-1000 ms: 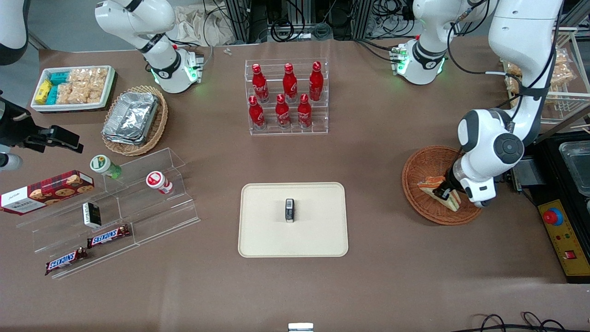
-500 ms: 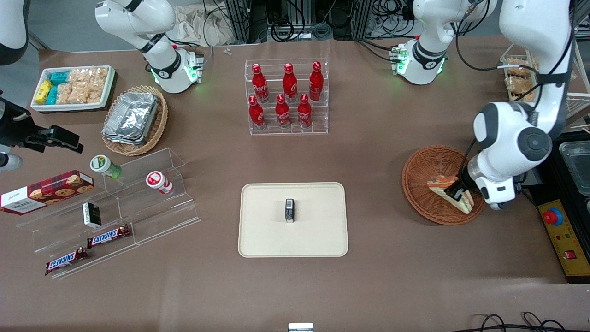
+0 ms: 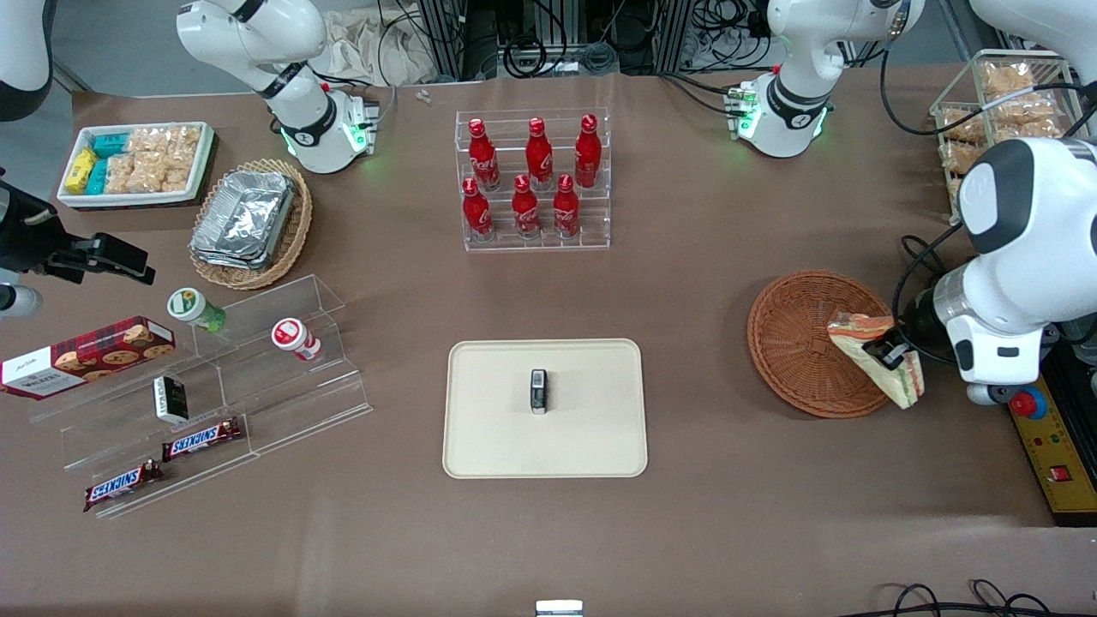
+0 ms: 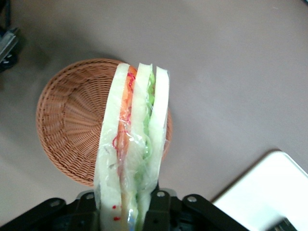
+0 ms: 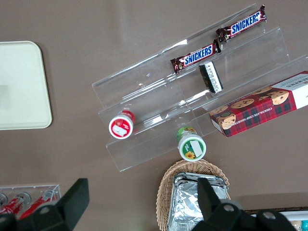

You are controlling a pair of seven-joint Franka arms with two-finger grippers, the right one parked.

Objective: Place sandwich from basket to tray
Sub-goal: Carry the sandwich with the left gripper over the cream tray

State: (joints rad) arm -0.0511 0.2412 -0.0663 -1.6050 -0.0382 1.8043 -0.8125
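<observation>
Front view: the gripper (image 3: 891, 356) is carrying the sandwich (image 3: 876, 353) up and outward from where it lay a second ago, now hanging over the basket (image 3: 801, 343) rim, still well apart from the tray (image 3: 488, 428). Left wrist view: the fingers (image 4: 156, 211) are clamping the sandwich (image 4: 134, 144) above the emptied basket (image 4: 72, 130), so the carry to the tray (image 4: 269, 192) is likely coming next.
</observation>
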